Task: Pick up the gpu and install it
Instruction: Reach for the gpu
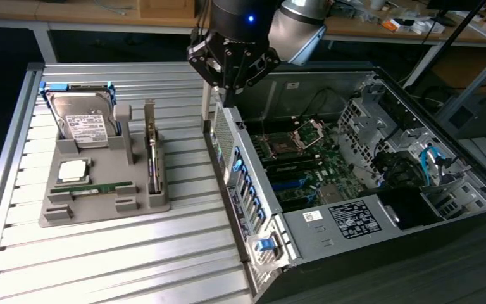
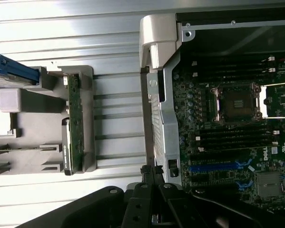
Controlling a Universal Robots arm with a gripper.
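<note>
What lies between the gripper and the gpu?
Bare table slats and the grey holder's side wall lie there, nothing else. The gpu stands on edge in that holder; the gripper hangs by the computer case's rear panel. The wrist view shows this.

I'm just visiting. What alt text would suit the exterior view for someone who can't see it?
A robot arm's shut, empty claw hangs above the edge of an open computer case. To the exterior view's left, the gpu stands on edge in a grey holder beside a hard drive, on a slatted metal table.
</note>
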